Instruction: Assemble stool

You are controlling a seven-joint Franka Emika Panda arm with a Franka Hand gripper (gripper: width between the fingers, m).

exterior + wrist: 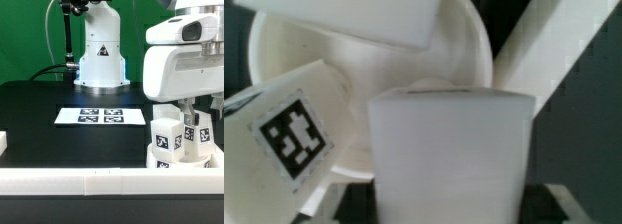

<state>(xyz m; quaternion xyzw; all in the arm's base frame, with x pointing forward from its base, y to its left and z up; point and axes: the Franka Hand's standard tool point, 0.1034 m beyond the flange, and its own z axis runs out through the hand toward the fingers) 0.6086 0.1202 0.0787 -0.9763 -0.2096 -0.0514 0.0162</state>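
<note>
Here my gripper (186, 118) hangs low over the stool parts at the exterior view's right, close to the white border rail (80, 183) that runs along the front of the black table (40, 105). My fingers are drawn in tight and clamped on 1 white leg (452, 150), which fills the middle of the wrist view as a tall blocky upright piece with a flat top. Behind it in that view lies the round seat (331, 70), its pale curved rim showing, and a second leg (281, 130) with a black-and-white square tag leans tilted just beside the held one. A third white block crosses the seat farther back; I cannot tell whether it touches it. In the exterior view the tagged legs (165, 137) stand upright and crowded together in the seat (185, 158), right under my wrist. The marker board (100, 116) lies flat on the table, well apart from the stool parts, with the arm's white base (100, 55) behind it
</note>
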